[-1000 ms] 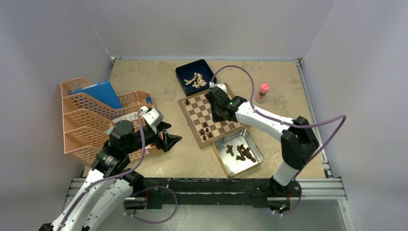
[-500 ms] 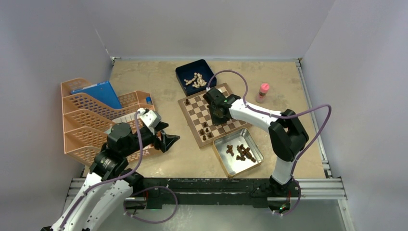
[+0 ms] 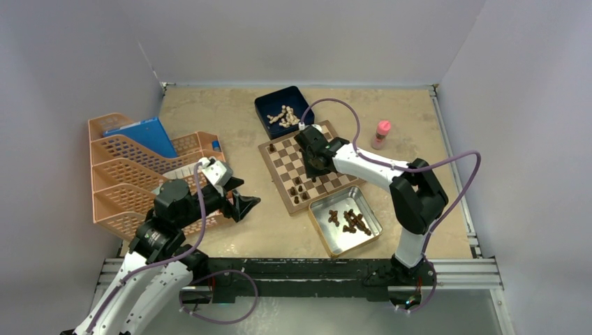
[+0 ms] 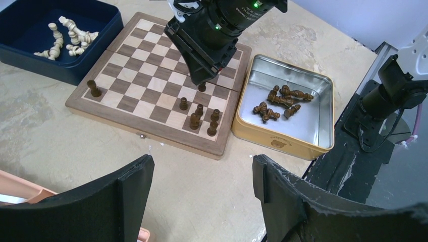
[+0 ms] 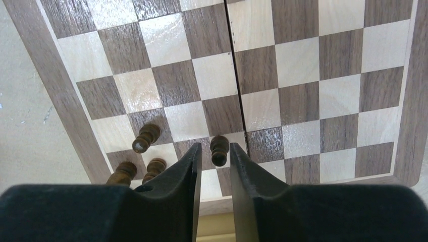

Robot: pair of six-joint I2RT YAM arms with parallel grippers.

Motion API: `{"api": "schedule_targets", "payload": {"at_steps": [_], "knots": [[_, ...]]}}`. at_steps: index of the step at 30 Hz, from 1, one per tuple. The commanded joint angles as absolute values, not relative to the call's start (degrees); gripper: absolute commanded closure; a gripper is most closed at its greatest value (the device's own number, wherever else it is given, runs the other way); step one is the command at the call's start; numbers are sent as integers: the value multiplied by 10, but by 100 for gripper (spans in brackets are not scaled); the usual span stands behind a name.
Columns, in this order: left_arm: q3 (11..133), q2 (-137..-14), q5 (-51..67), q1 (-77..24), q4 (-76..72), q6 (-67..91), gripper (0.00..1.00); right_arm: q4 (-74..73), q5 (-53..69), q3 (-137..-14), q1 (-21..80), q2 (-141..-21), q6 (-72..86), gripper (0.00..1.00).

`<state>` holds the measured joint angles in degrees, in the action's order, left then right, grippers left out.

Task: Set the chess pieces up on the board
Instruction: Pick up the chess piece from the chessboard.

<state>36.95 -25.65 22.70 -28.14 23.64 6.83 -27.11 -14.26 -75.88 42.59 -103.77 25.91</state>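
Right jaws: standing narrowly apart, pointing down at the board (image 5: pixel 303 75), with one dark pawn (image 5: pixel 219 150) standing upright in the gap; whether they are touching it I cannot tell.
Left jaws: gaping wide, hovering over the tabletop (image 4: pixel 60 136) and holding nothing.
Chess pieces (image 4: pixel 195 120): several are standing clustered near one board corner.
Lone piece (image 4: pixel 93 89): standing at another corner.
Tin (image 4: pixel 282 143): sitting just beside the board, holding more dark pieces lying down.
Blue box (image 4: pixel 108 22): holding cream pieces (image 4: pixel 70 38).
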Motion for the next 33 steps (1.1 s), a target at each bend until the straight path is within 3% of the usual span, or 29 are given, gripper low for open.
{"api": "schedule_targets", "payload": {"at_steps": [1,11,26,33], "knots": [[370,-255,236,-281,222,62,28,-247,-179,-752,424,-1015,257,72],[367,-255,245,-281,219,59,28,-236,-175,-732,425,-1016,261,72],[365,-255,247,-281,217,58,28,-213,-170,-711,428,-987,271,85],[365,-258,251,-281,215,56,28,-226,-188,-784,428,-1018,259,89]]}}
